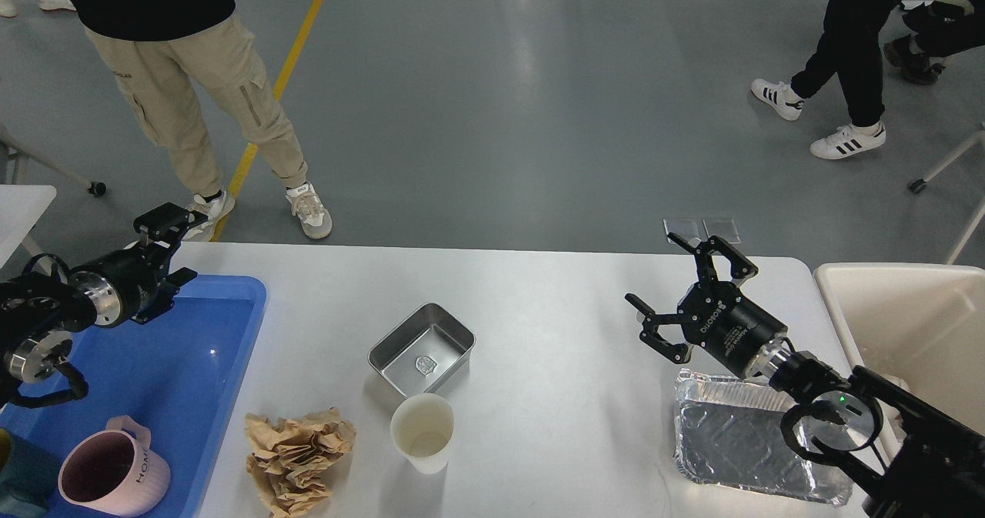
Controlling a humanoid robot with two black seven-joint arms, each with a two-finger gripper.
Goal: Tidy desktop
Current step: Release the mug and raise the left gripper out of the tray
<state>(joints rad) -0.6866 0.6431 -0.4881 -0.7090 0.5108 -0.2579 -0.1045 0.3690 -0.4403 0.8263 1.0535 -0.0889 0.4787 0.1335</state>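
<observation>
The white desktop [554, 287] spans the view. On it sit a small steel tin [421, 350], a white paper cup [421, 432], a crumpled brown paper wad [296, 449] and a foil tray [758, 445] at the right. My right gripper [677, 283] is open and empty, above the bare desktop just beyond the foil tray. My left gripper [171, 245] hovers over the far corner of the blue tray [192, 364]; its fingers are seen side-on and I cannot tell their gap.
A pink mug [108, 476] stands in the blue tray at the near left. A beige bin [908, 310] stands off the desktop's right end. People stand on the floor beyond the far edge.
</observation>
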